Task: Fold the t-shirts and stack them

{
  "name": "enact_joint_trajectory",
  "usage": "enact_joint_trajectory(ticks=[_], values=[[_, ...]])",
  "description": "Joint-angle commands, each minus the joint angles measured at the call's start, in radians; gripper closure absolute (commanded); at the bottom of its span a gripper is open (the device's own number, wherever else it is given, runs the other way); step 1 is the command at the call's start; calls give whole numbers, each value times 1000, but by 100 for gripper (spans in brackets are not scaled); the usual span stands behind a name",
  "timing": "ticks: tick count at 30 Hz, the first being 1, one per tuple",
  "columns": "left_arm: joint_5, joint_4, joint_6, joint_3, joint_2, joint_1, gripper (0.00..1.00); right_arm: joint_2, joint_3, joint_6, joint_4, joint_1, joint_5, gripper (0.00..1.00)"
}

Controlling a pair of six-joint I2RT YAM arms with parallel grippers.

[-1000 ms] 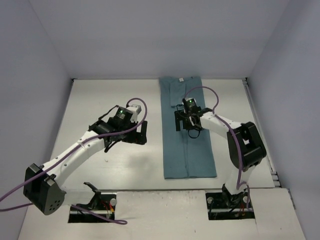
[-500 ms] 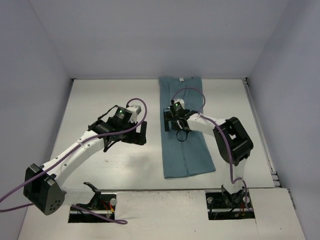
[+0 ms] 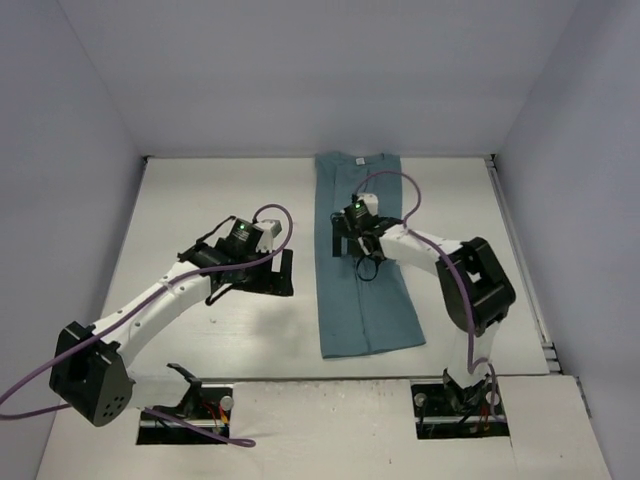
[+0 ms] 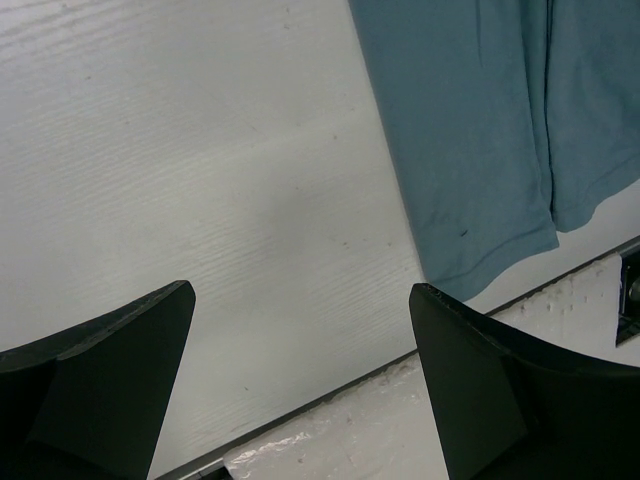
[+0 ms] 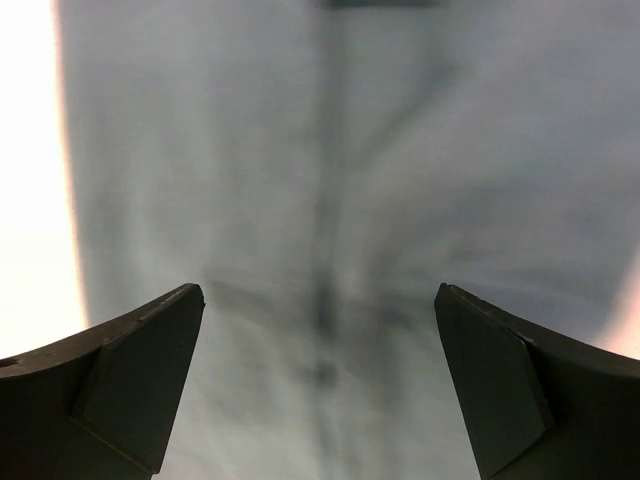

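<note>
teal t-shirt [image 3: 365, 295] is laid lengthwise on the table [image 3: 200, 190]. left gripper [image 4: 300, 292] is held spread beside it (right gripper [image 5: 320, 292] likewise, above it).

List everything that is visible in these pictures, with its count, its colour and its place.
teal-blue cotton t-shirt, folded into a long strip: one, teal-blue, flat on the table, right of centre, reaching the far edge.
flat white table: one, white, under everything.
plain walls: three, pale grey, around the table.
left gripper: one, black, open, above bare table left of the shirt.
right gripper: one, black, open, over the shirt.
</note>
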Motion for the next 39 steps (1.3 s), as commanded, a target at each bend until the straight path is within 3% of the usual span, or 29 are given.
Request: enact_joint_trajectory(ticks=[1, 7, 13, 15, 18, 27, 29, 31, 32, 36, 39], values=[[102, 88, -58, 13, 0, -3, 12, -232, -46, -8, -101, -126, 9, 0], [159, 182, -182, -32, 48, -85, 12, -480, -232, 19, -177, -216, -30, 1], [135, 297, -349, -84, 107, -226, 12, -701, -507, 158, -233, -234, -90, 16], [119, 311, -384, -95, 125, -268, 13, -752, -545, 201, -267, -232, -103, 28], [85, 326, -434, -117, 155, -313, 17, -878, -602, 249, -357, -232, -73, 32], [-22, 378, -614, -140, 260, -446, 43, -995, -670, 364, -464, -218, -66, 26], [-64, 373, -643, -127, 281, -472, 46, -1042, -688, 377, -474, -218, -67, 19], [-85, 379, -668, -122, 305, -493, 48, -1074, -693, 380, -476, -218, -67, 2], [-88, 380, -683, -118, 321, -502, 48, -1071, -693, 371, -476, -218, -72, 0], [-111, 381, -714, -104, 370, -540, 54, -1025, -683, 355, -476, -217, -74, 0], [-114, 382, -734, -110, 393, -546, 68, -1007, -679, 349, -476, -218, -84, 0]])
